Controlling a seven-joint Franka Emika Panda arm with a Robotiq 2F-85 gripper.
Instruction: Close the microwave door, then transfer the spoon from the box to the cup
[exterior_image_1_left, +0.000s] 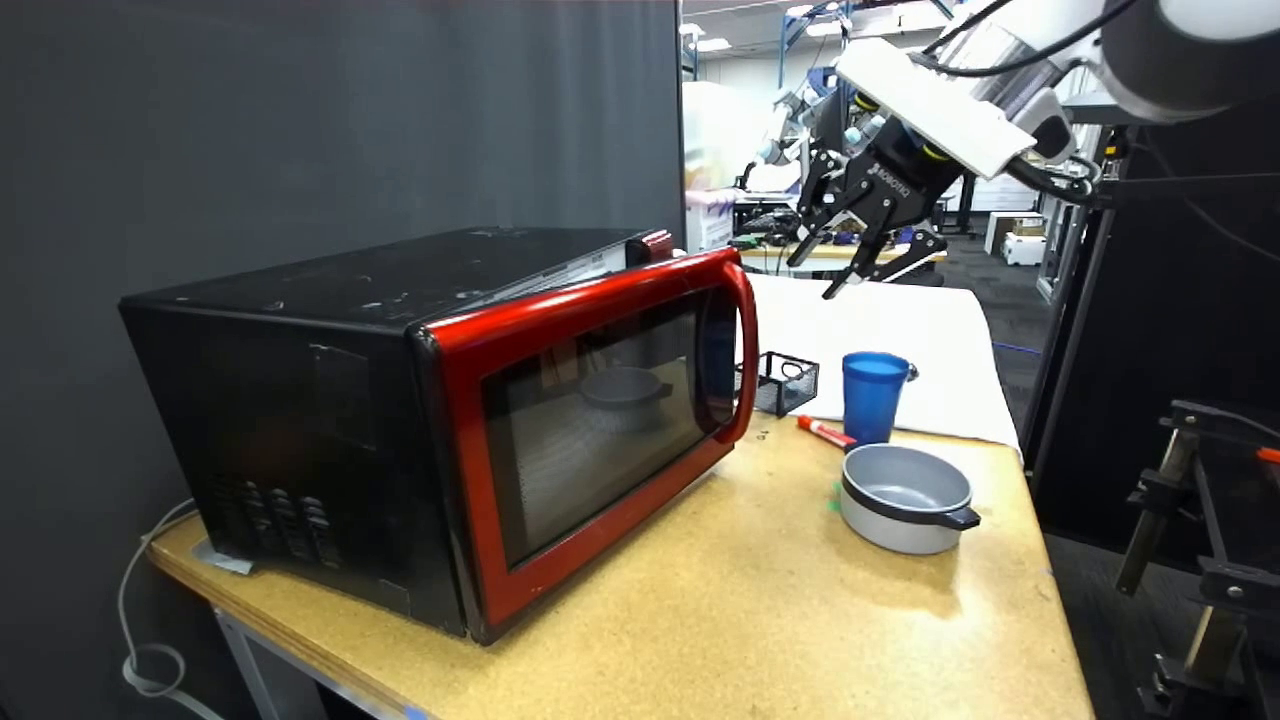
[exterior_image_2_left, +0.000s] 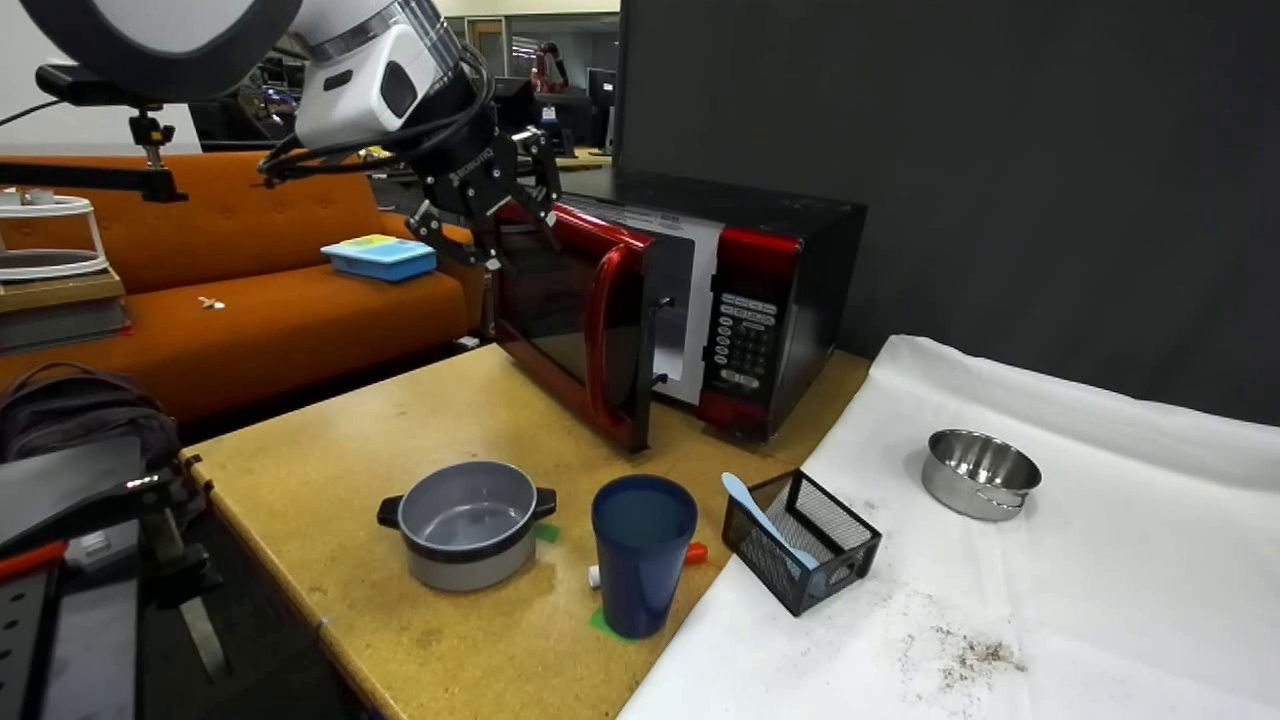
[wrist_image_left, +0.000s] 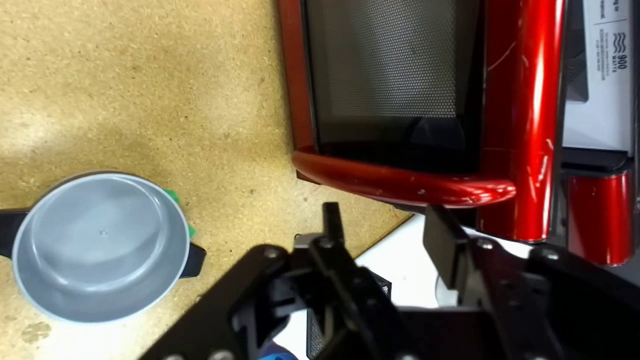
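Note:
The red-framed microwave door (exterior_image_1_left: 610, 420) stands ajar in both exterior views, with a gap to the microwave body (exterior_image_2_left: 760, 330). Its door handle (exterior_image_2_left: 606, 340) is a curved red bar. My gripper (wrist_image_left: 382, 220) is open and empty; in the wrist view its fingertips overlap the handle's near side, contact unclear. In the exterior views it hangs high above the table (exterior_image_1_left: 812, 278). A light blue spoon (exterior_image_2_left: 757, 510) leans in the black wire box (exterior_image_2_left: 850, 570), one end over the rim. The blue cup (exterior_image_2_left: 645, 560) stands upright beside the box. The wrist view mostly hides box and cup.
A grey pot (exterior_image_2_left: 468, 530) with black handles stands near the cup. A red marker (exterior_image_1_left: 826, 432) lies behind the cup. A small steel bowl (exterior_image_2_left: 980, 475) sits on the white sheet (exterior_image_2_left: 1100, 580). The table edge (exterior_image_1_left: 1050, 580) runs past the pot.

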